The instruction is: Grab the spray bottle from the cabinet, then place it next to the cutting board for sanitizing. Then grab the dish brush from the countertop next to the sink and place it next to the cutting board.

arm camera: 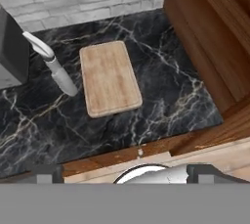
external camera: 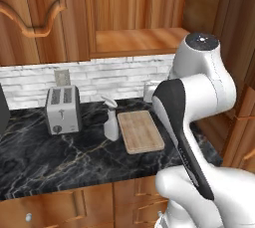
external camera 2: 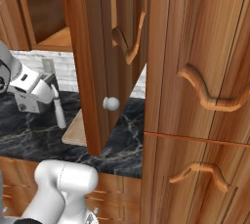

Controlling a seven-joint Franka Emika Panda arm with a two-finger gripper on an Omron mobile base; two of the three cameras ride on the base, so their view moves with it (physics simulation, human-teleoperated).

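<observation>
Dark fingertips of the gripper (arm camera: 125,173) stand wide apart at six o'clock in the hand view, holding nothing. Up at ten o'clock the spray bottle (arm camera: 57,69) stands on the countertop (arm camera: 166,91), just beside the cutting board (arm camera: 108,78).

Bare countertop (arm camera: 166,91) right of cutting board (arm camera: 108,77)

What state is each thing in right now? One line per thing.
spray bottle: upright on the countertop, just left of the cutting board, out of the cabinet.
cutting board: flat on the countertop, nothing on it.
cabinet: door open, shelf recess bare.
toaster: upright by the brick wall, slots empty.
gripper: open, holding nothing, high above the counter edge.
</observation>
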